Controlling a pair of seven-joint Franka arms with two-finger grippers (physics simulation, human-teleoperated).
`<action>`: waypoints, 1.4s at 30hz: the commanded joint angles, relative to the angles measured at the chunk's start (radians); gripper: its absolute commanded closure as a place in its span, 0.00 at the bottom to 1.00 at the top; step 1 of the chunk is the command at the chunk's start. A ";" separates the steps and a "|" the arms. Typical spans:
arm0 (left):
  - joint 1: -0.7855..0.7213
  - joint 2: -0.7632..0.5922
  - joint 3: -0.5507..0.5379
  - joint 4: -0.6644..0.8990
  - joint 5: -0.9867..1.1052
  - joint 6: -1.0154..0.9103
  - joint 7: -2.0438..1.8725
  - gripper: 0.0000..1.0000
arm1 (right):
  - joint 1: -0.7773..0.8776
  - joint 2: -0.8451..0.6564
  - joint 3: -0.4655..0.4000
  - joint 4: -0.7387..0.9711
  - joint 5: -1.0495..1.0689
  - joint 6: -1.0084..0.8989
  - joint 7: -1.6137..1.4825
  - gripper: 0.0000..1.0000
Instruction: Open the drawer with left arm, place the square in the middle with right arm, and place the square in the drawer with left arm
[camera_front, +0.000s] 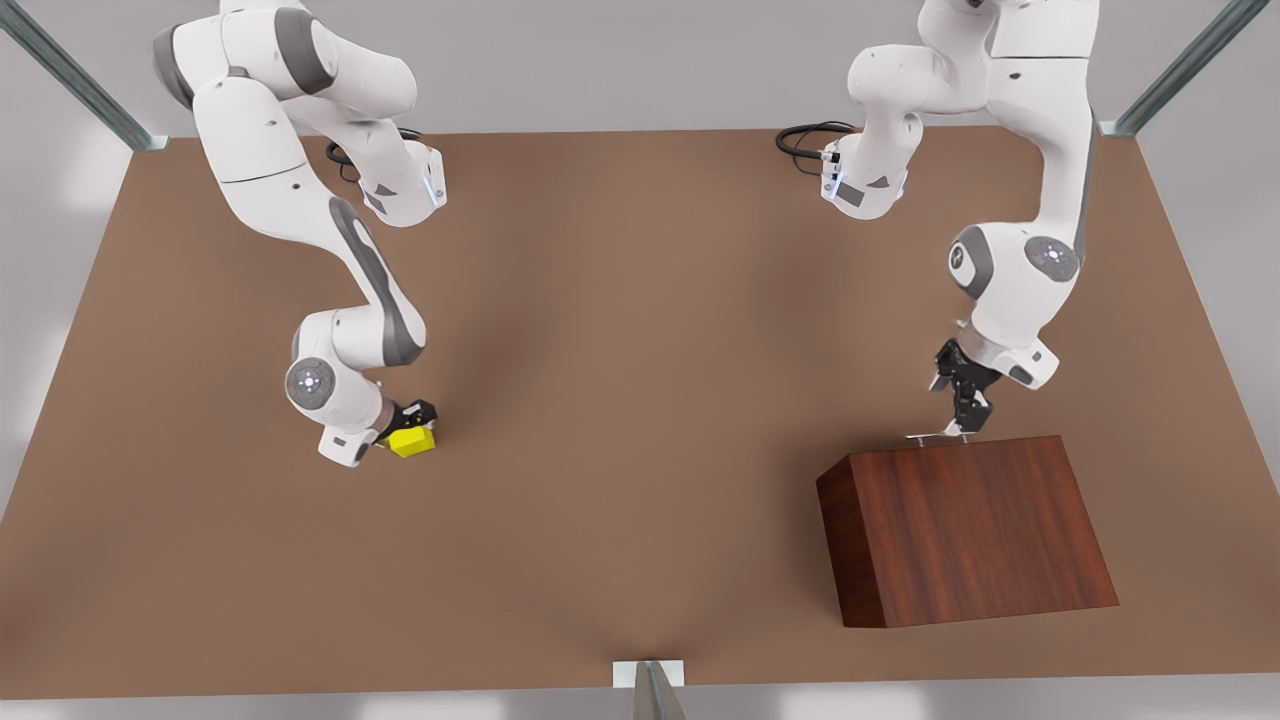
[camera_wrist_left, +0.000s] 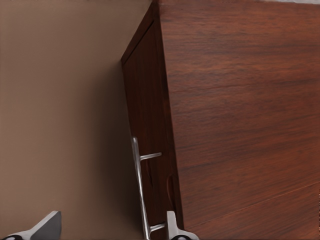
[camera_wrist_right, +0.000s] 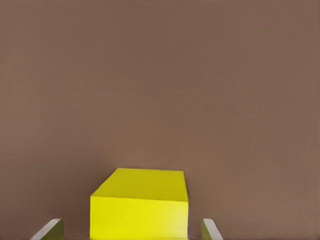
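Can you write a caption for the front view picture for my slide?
Right gripper at the yellow square; left gripper at the closed drawer's handle.

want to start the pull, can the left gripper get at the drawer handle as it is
Probably yes. The left gripper hangs open right at the handle, one finger on each side of the bar, and nothing sits between them. The drawer looks shut.

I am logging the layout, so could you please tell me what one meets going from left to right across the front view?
Right gripper at the yellow cube → bare tabletop → silver handle with the left gripper on it → wooden cabinet.
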 joint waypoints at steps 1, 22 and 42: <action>-0.012 0.003 0.000 0.000 -0.039 0.001 0.000 0.00 | -0.002 0.000 0.000 0.000 0.000 0.000 0.000 0.00; -0.012 0.092 0.000 0.000 -0.051 0.045 -0.002 0.00 | 0.004 0.075 -0.002 -0.049 0.005 0.170 0.005 0.34; -0.012 -0.043 0.023 -0.127 -0.053 -0.041 -0.048 0.00 | 0.546 0.344 0.041 0.589 0.029 0.025 1.104 0.33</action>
